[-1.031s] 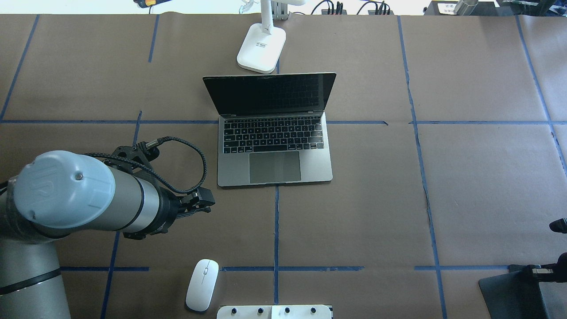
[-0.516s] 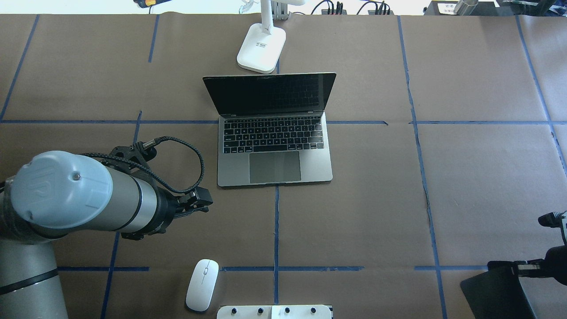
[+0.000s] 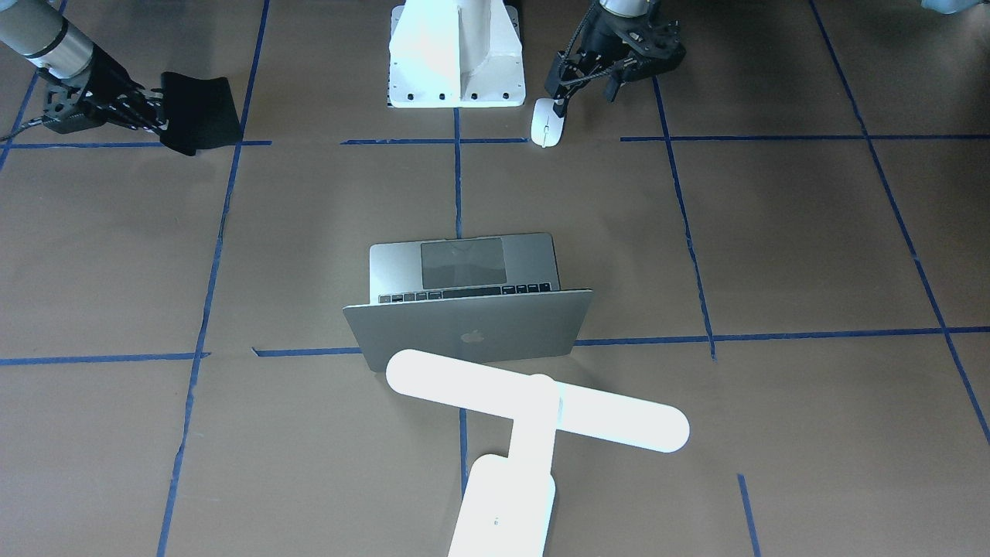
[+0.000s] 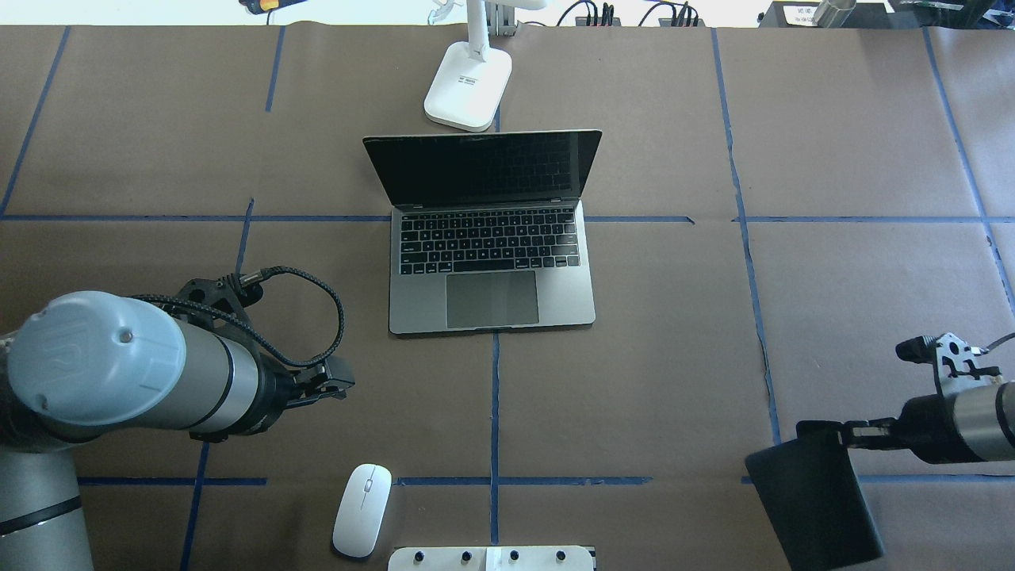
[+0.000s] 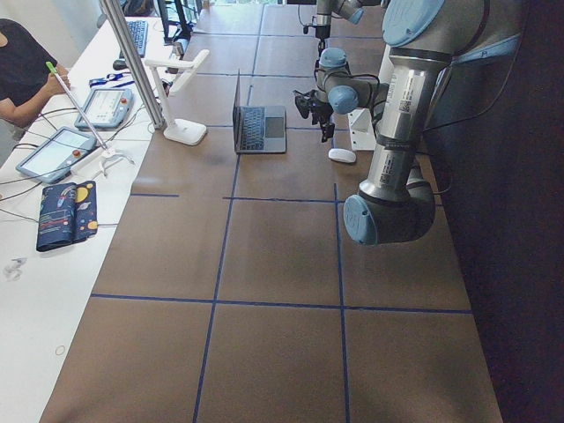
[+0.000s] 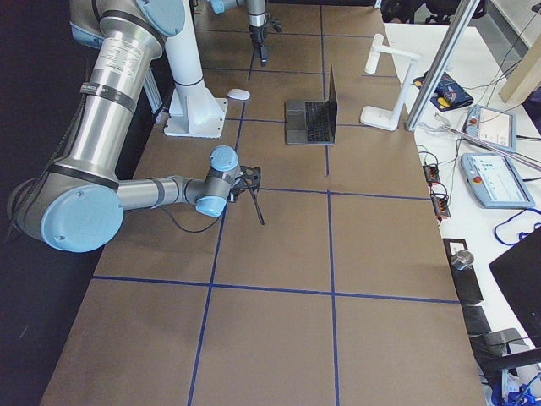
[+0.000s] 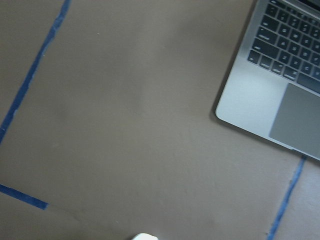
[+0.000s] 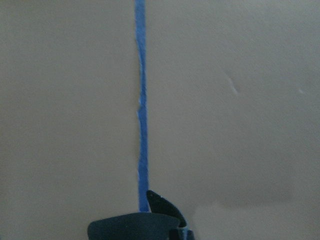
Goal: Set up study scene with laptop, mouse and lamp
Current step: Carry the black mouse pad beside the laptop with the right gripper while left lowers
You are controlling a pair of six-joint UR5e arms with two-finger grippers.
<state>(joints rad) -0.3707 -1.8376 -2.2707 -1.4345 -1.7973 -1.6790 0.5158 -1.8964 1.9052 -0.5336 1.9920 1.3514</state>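
Note:
The laptop stands open at the table's middle, apple logo on its lid. The lamp stands behind it, base at the far edge. The mouse lies at the near edge, left of the white pedestal. My left gripper hovers above and left of the mouse, empty; it looks open. The left wrist view shows the laptop's corner and the mouse's tip. My right gripper is shut on a flat black mat, held tilted at the near right.
The white boxy pedestal with bolt holes stands at the near edge, next to the mouse. Blue tape lines cross the brown table cover. Tablets and cables lie on the side bench beyond the lamp.
My right arm has come in from the right edge, carrying the black mat leftward. My left arm has drawn back a little, left and toward the near edge.

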